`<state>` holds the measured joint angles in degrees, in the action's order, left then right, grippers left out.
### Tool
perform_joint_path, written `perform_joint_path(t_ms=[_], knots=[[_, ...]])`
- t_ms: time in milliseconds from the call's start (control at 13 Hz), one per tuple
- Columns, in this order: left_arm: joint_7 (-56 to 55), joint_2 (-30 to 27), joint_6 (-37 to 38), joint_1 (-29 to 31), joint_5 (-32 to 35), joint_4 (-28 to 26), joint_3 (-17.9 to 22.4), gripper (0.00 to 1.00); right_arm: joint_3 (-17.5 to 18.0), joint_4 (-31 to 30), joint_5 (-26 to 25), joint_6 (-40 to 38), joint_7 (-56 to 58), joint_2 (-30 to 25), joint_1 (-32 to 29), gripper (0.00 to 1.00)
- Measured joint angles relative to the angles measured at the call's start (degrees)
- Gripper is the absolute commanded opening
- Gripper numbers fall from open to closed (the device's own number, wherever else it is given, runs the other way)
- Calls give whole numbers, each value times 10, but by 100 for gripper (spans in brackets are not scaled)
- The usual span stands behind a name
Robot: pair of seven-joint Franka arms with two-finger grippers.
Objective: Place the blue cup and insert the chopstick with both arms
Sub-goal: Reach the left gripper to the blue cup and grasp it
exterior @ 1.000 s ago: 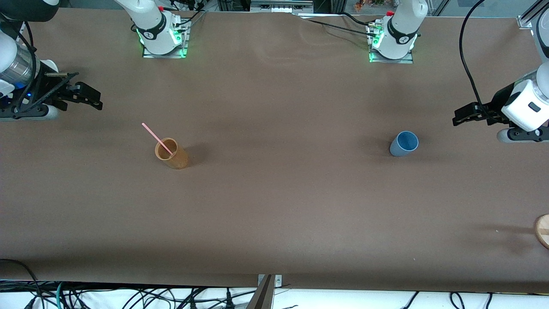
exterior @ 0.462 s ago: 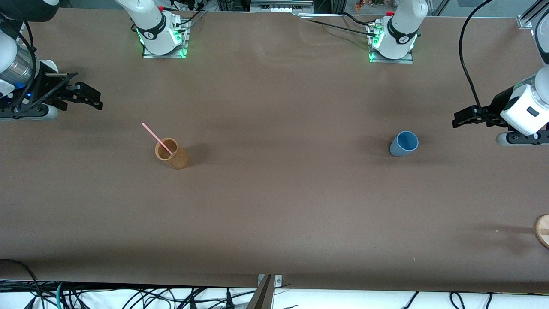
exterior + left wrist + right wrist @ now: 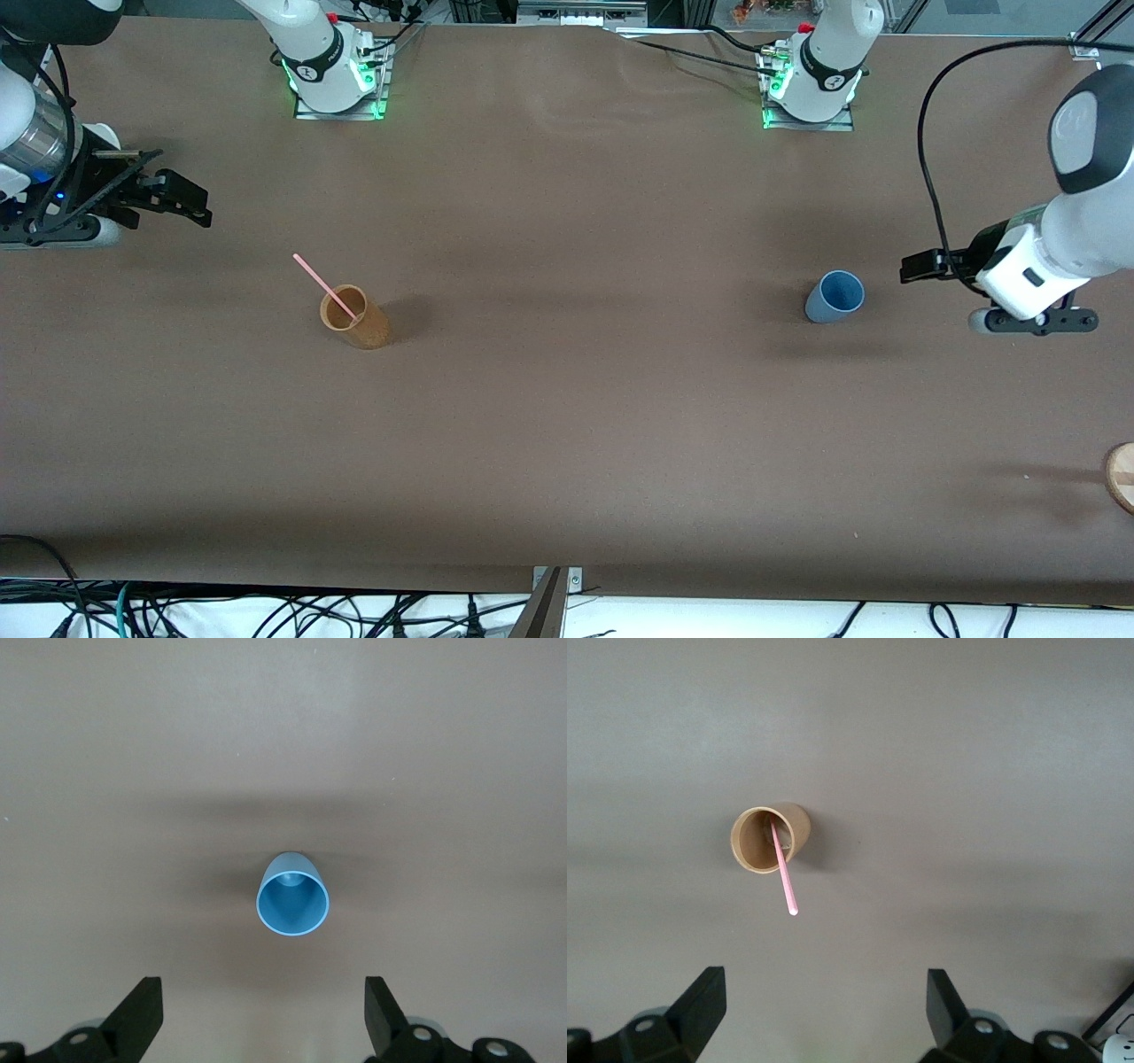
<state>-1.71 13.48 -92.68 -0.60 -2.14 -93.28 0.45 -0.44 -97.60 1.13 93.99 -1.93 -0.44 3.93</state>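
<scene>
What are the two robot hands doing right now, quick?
Left gripper: open, holding nothing, over the table beside the blue cup.
Right gripper: open, holding nothing, waiting at its end of the table.

blue cup upright, chopstick in brown cup

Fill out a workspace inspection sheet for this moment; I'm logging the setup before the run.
Surface: brown table, flat.
Job's things: blue cup upright, empty, toward the left arm's end; pink chopstick leaning in the brown cup, toward the right arm's end.
Clutter: wooden disc at the table edge.
End effectors: left end effector open beside the blue cup; right end effector open, waiting, empty.
Cables: bundle along the table's near edge.
Surroundings: two other white robot arms at the table's far edge.
</scene>
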Motion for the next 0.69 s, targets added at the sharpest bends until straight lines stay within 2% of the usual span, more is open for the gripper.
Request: perform_joint_path(t_ms=[154,385,538,692], knots=[[24,28,-7,7,1,0,2,100,0,0,0,0,0,0,0,100],[66,51,-57,30,1,-20,4,100,0,0,0,0,0,0,0,100],[72,41,-129,33,1,-78,4,100,0,0,0,0,0,0,0,100],[75,20,-218,32,1,-162,2,100,0,0,0,0,0,0,0,100]])
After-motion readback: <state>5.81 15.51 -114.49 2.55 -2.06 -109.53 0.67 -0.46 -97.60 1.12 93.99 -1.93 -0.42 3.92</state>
